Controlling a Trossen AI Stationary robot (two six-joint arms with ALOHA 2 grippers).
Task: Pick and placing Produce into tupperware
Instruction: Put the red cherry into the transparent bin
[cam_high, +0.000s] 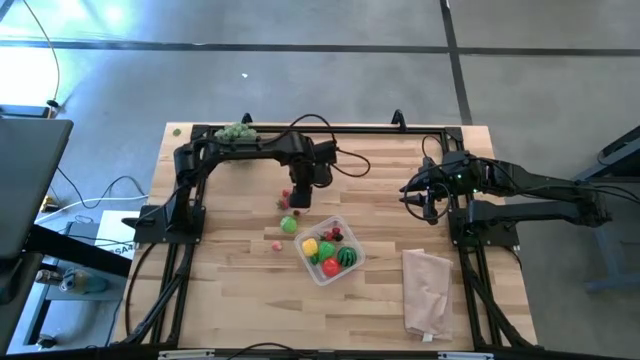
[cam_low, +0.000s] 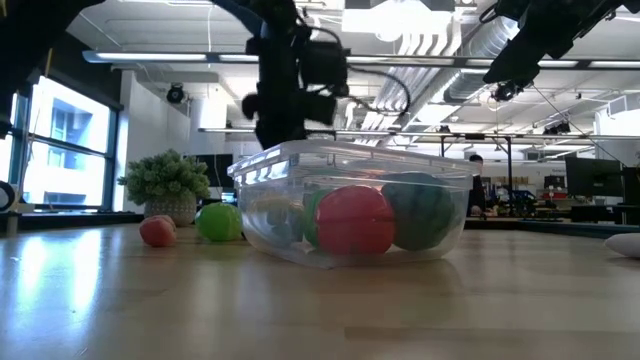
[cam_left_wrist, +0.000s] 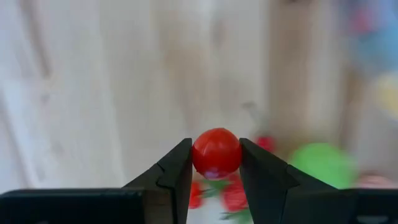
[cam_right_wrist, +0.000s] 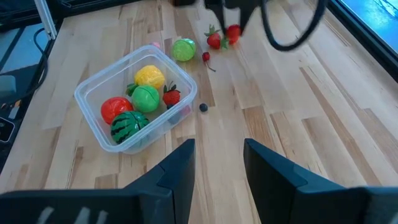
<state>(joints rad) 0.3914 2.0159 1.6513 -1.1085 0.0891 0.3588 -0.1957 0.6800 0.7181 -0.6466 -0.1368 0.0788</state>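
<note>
Tupperware (cam_high: 318, 272) at table centre: yellow, green, red pieces and watermelon ball (cam_right_wrist: 128, 124) inside; green ball (cam_high: 289, 224) and strawberries (cam_right_wrist: 214, 40) just beside it. Pinkish bag (cam_high: 428, 288) well apart. Left gripper (cam_left_wrist: 216, 163) above the loose pieces, clamped on red tomato (cam_left_wrist: 216, 152); right gripper (cam_right_wrist: 219, 163) aloft, fingers parted, holding nothing.

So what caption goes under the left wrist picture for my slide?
Left gripper pinching a small round red toy fruit above the pale wooden table.

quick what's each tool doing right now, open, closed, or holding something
Left tool: closed on a small red ball, held above the table.
Right tool: open, holding nothing, waiting off to the side of the tupperware.
</note>
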